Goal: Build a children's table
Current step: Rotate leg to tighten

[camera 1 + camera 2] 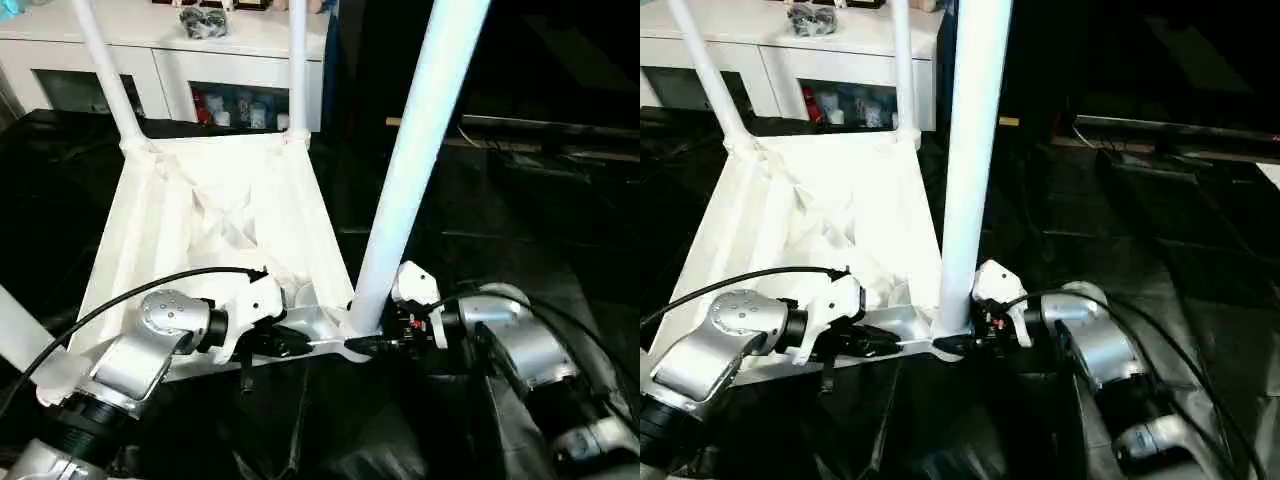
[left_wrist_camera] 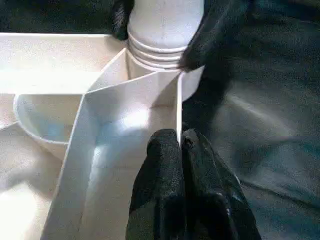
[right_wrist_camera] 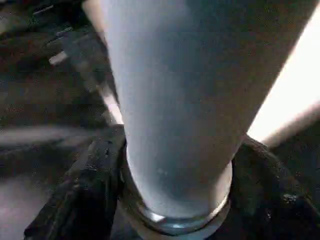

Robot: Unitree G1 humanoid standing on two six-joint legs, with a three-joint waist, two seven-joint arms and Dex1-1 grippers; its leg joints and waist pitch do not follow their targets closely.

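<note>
The small white plastic table top (image 1: 215, 215) lies upside down on my black-covered worktop (image 1: 520, 230), ribbed underside facing up, near edge just in front of me. Two long white tapered tubular legs (image 1: 105, 70) already stand upright in the far corner sockets. My left gripper (image 2: 181, 145) is clamped on the thin rim wall of the top, fingers pressed together over it, right beside the near corner socket. My right gripper (image 3: 175, 200) is clenched around the base of another white tubular leg (image 1: 975, 150), black fingers (image 3: 90, 190) on either side, the leg standing in that socket. A white glass-door cabinet (image 1: 170, 60) stands beyond.
</note>
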